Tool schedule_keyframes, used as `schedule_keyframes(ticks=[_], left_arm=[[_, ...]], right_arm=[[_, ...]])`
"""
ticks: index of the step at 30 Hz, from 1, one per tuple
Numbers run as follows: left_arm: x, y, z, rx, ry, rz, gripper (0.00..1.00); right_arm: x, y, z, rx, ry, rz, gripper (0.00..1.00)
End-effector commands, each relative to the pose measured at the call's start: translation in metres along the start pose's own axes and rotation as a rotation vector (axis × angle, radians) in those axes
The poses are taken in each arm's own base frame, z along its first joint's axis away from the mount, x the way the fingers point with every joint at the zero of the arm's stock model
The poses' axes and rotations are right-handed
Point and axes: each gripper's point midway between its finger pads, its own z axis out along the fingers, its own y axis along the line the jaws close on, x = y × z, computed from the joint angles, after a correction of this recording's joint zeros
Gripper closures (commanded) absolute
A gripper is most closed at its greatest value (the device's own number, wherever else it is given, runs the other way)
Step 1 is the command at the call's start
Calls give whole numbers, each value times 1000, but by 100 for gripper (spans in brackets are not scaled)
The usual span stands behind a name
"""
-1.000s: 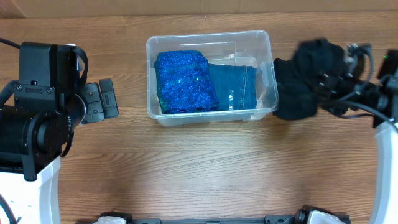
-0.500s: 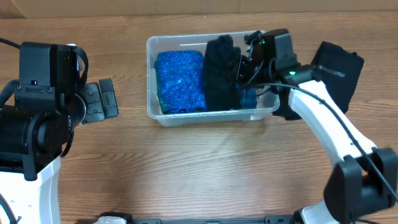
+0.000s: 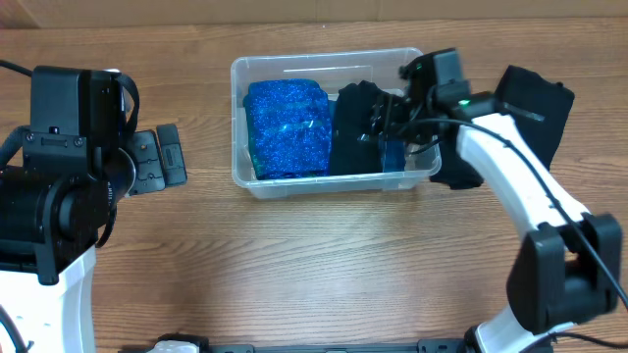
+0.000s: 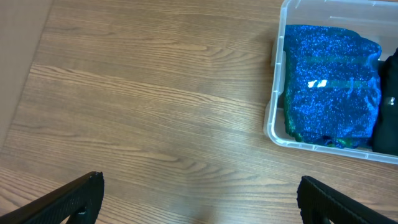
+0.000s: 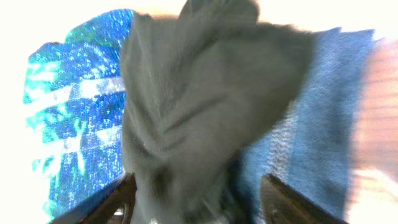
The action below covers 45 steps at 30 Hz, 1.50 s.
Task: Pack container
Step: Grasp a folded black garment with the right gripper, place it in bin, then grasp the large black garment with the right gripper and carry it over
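The clear container [image 3: 329, 57] stands at the table's back middle, and its left end [image 4: 273, 118] shows in the left wrist view. Inside lie a glittery blue bundle [image 3: 285, 127] [image 4: 329, 87] [image 5: 68, 106] and folded blue denim [image 3: 394, 155] [image 5: 323, 106]. A black cloth [image 3: 355, 127] [image 5: 199, 93] rests on the denim in the middle of the bin. My right gripper [image 3: 391, 120] [image 5: 199, 202] hangs over it, jaws apart, with cloth loosely between them. My left gripper [image 3: 157, 162] [image 4: 199, 199] is open over bare wood left of the bin.
More black fabric [image 3: 535, 103] lies on the table right of the container, partly behind my right arm. The table's back edge runs just beyond the bin. My left arm's bulk fills the left side.
My right arm swung left from beside the bin to over it, carrying the black cloth. Its jaws have opened and the cloth has dropped lower. The left arm has not moved.
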Motion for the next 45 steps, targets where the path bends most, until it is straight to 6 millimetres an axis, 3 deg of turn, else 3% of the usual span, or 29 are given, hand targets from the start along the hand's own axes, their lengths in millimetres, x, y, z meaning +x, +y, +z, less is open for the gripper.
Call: schedule_keyframes(ticks=[1, 3, 4, 5, 6, 10, 12, 15, 18, 21, 26, 29, 31, 33, 36, 38, 41, 44, 45], left_arm=[[-2, 4, -1, -18, -7, 9, 0], [-2, 4, -1, -18, -7, 9, 0], [-2, 4, -1, -18, -7, 9, 0], [-2, 4, -1, -18, -7, 9, 0], [-2, 4, -1, -18, -7, 9, 0], [-2, 4, -1, -18, -7, 9, 0], [-2, 4, -1, -18, -7, 9, 0], [-2, 4, -1, -18, -7, 10, 0], [-2, 4, -1, -18, -7, 10, 0], [-2, 4, -1, -18, -7, 10, 0], [-2, 4, -1, -18, -7, 10, 0], [-2, 4, -1, -18, -7, 10, 0], [-2, 4, -1, -18, -7, 10, 0], [-2, 4, -1, -18, -7, 10, 0], [-2, 4, -1, -18, -7, 10, 0], [-2, 4, -1, -18, -7, 10, 0], [-2, 4, -1, -18, -7, 10, 0], [-2, 4, -1, -18, -7, 10, 0], [-2, 4, -1, -18, -7, 10, 0]], right_arm=[[-61, 9, -110, -12, -253, -37, 26], [-75, -19, -147, 23, -315, 33, 23], [-84, -58, -172, 62, -356, 119, 22], [-87, -78, -182, 83, -371, 158, 21], [-89, -112, -194, 125, -390, 223, 17], [-87, -208, -215, 226, -421, 405, 9], [-82, -249, -209, 254, -402, 487, 8], [-76, -298, -173, 267, -333, 567, 8], [-78, -330, -136, 269, -303, 586, 8], [-78, -349, -114, 268, -291, 594, 7], [-62, -372, -77, 263, -224, 634, 7], [-57, -370, -61, 210, -187, 615, 8], [-55, -362, -48, 138, -162, 601, 14], [-47, -360, -35, 102, -129, 616, 28], [-38, -358, -31, 99, -97, 636, 72], [-35, -352, -41, 93, -75, 660, 91], [-44, -333, -74, 95, -94, 655, 96], [-67, -280, -130, 47, -184, 574, 96], [-73, -254, -151, 25, -218, 532, 96]])
